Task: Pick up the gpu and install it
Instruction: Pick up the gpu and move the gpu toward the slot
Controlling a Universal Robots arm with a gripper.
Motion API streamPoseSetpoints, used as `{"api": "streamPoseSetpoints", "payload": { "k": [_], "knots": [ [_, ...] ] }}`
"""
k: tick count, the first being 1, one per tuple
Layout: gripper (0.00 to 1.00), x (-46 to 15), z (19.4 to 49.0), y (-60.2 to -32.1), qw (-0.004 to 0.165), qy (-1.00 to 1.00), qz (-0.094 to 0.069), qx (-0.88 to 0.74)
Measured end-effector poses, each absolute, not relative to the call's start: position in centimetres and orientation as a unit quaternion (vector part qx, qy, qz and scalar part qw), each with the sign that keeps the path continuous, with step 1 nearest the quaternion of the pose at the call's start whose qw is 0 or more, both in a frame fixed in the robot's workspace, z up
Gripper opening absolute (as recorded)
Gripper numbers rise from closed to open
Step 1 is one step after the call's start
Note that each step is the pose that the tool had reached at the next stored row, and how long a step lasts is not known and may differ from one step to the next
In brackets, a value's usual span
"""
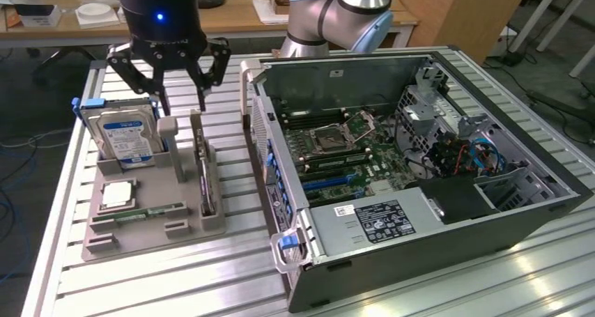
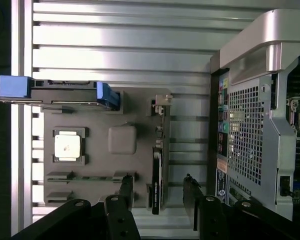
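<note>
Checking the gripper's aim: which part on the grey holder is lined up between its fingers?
The gpu, the slim black card standing on edge; the hard drive, processor and memory stick sit aside.

- The counter (image 1: 186,275) is seen as ribbed bare metal with a soft sheen.
- The holder (image 1: 149,232) is moulded in matt grey plastic.
- The gpu (image 2: 156,175) is faced in smooth black.
- The computer case (image 2: 245,140) is walled in perforated bare metal.

Slim black gpu (image 1: 206,183) (image 2: 156,177) — upright, on edge
</note>
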State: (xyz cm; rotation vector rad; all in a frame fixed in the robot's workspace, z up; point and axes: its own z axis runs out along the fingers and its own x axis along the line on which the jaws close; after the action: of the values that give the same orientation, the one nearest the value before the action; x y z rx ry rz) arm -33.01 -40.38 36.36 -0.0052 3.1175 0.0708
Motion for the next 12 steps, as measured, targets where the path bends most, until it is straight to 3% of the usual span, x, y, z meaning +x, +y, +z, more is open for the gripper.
{"api": "streamPoseSetpoints", "payload": {
  "k": [12],
  "knots": [
    [0.53, -32.7, 35.1, -40.4, 0.012, 1.0, 0.023, -0.005]
  ]
}}
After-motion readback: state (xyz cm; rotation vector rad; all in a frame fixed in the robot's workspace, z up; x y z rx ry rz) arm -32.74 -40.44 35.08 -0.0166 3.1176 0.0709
